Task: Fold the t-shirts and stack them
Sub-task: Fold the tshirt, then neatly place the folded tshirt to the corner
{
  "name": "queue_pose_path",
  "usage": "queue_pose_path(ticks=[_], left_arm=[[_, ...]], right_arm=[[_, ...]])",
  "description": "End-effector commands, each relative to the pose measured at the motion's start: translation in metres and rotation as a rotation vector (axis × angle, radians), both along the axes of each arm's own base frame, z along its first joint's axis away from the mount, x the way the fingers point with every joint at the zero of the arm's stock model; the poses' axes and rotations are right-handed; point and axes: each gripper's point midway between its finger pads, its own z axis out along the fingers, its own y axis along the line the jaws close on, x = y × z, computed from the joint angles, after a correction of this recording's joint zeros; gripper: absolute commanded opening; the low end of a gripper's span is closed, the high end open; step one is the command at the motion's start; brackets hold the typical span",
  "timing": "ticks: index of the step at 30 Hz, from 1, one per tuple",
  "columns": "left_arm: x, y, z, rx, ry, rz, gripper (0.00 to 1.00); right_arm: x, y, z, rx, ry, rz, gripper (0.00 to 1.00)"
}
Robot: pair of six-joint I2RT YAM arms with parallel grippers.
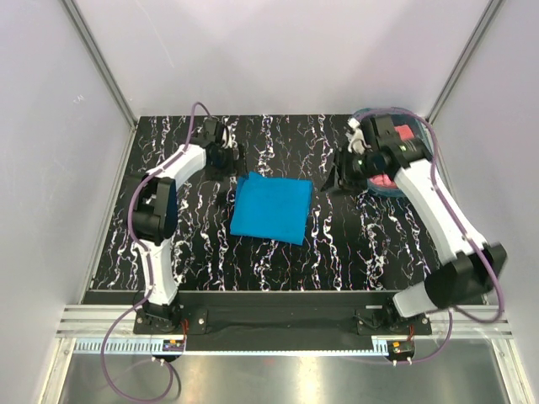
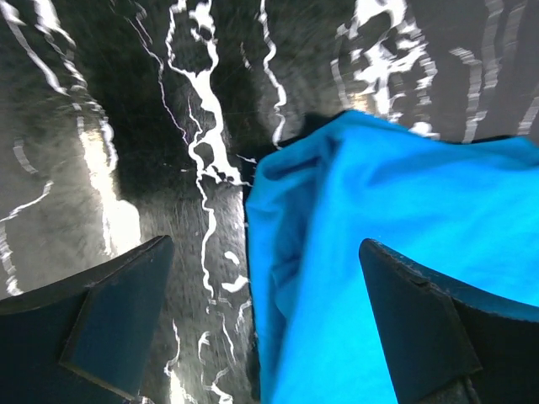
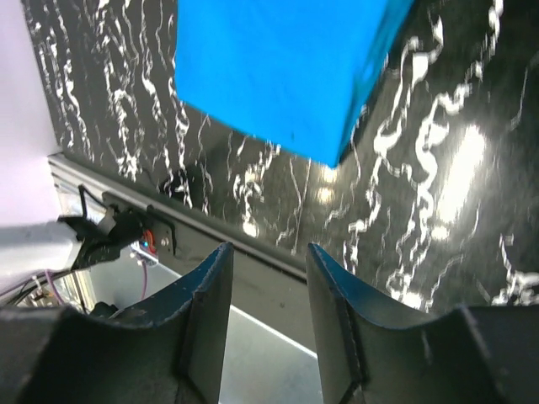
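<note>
I am holding my left fingers (image 2: 118, 328) wide apart with nothing between them, low over the far left corner of the turquoise t-shirt (image 1: 271, 208). One finger is hanging over bare tabletop (image 1: 202, 252) and the other over the cloth. My right fingers (image 3: 202, 328) are standing moderately apart, also gripping nothing, off the shirt's far right corner.

The turquoise t-shirt is lying folded into a flat, slightly skewed rectangle near the middle of the tabletop. Dark marbled surface is showing on all four sides of it, with the broadest strips on the left and on the right. The pink t-shirt (image 1: 383, 180) is sitting in the basket (image 1: 370, 112) at the far right corner, partly hidden under my right arm.

The left wrist view is showing soft rumpled folds along the shirt's left edge, which are looking smooth from above. The right wrist view is showing a crisp pointed corner of the shirt, and beyond it the near edge of the tabletop and the metal rail (image 3: 253, 278). Only the top view is showing the basket and all the pale walls (image 1: 50, 168) closing in the tabletop at the left, right and back
</note>
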Motion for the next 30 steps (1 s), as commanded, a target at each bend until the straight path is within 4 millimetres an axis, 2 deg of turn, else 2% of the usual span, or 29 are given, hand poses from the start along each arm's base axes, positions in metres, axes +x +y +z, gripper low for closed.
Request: queue_pose_path(ticks=[1,3,4,9,12,16,19,20,23,24,26,27,29,30], left_arm=[[0.016,-0.011,-0.001,-0.041,-0.057,-0.037,0.99],[0.019,-0.018,-0.004,-0.080,-0.037,-0.026,0.99],[0.017,-0.025,-0.013,-0.110,-0.012,-0.035,0.99],[-0.001,-0.045,-0.042,-0.151,0.068,-0.033,0.99],[-0.013,-0.061,-0.046,-0.187,0.083,-0.050,0.99],[-0.023,-0.075,-0.055,-0.211,0.108,-0.057,0.97],[-0.026,-0.076,-0.059,-0.230,0.117,-0.042,0.89],[-0.025,-0.076,-0.056,-0.233,0.108,-0.037,0.78],[-0.022,-0.070,-0.055,-0.199,0.086,-0.020,0.60],[-0.020,-0.069,-0.051,-0.194,0.075,-0.017,0.47],[-0.015,-0.067,-0.044,-0.180,0.045,-0.021,0.33],[-0.014,-0.065,-0.041,-0.167,0.040,-0.019,0.19],[-0.005,-0.057,-0.028,-0.123,-0.011,0.002,0.00],[0.001,-0.048,-0.022,-0.078,-0.038,0.031,0.00]], right_arm=[[-0.032,-0.010,0.002,0.014,0.030,-0.023,0.47],[-0.045,-0.017,0.003,0.004,0.015,-0.029,0.47],[-0.049,-0.019,0.001,-0.002,0.020,-0.035,0.48],[-0.059,-0.024,0.015,0.004,-0.026,-0.037,0.48],[-0.063,-0.024,0.019,0.015,-0.040,-0.035,0.47],[-0.070,-0.026,0.014,0.015,-0.029,-0.035,0.47],[-0.074,-0.026,0.016,0.025,-0.036,-0.033,0.47],[-0.075,-0.027,0.015,0.020,-0.033,-0.035,0.47],[-0.079,-0.030,0.013,0.010,-0.030,-0.033,0.47],[-0.081,-0.030,0.012,0.007,-0.023,-0.030,0.47],[-0.084,-0.032,0.010,0.003,-0.017,-0.031,0.46],[-0.085,-0.032,0.009,0.001,-0.011,-0.032,0.46],[-0.088,-0.034,0.007,-0.008,-0.003,-0.035,0.46],[-0.089,-0.035,0.005,-0.011,0.002,-0.034,0.47]])
